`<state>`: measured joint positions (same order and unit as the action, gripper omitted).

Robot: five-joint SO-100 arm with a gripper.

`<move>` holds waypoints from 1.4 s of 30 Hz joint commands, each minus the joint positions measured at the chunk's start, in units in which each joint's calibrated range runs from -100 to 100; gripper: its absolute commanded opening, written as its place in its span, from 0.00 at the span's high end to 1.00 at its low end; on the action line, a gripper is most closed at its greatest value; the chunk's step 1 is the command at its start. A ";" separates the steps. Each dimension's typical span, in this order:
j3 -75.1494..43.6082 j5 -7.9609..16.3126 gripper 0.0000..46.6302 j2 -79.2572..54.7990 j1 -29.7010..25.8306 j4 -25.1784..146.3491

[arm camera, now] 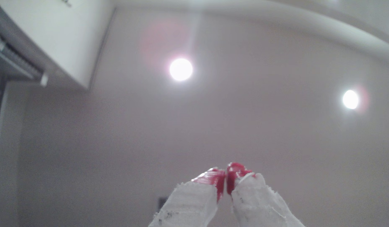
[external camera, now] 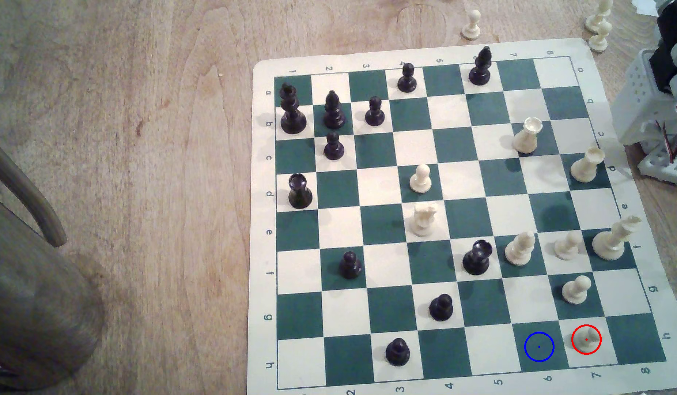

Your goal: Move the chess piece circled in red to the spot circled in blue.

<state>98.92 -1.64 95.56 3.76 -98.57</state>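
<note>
On the exterior view's left is bare, grainy wood surface [external camera: 120, 152]. Moving right, the flat green-and-cream board [external camera: 458, 212]. Near its bottom right is the spot [external camera: 539, 346], a dark green square. Just right sits the chess piece [external camera: 586, 339], smooth and round. My claw [arm camera: 226, 177] points at the ceiling, red tips pressed together, holding nothing. I should tip my claw downward and swing over to the piece, then open.
</note>
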 commanded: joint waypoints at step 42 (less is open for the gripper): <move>-46.42 2.78 1.00 -14.23 -18.50 133.62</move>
<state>63.76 1.29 89.36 -8.63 26.45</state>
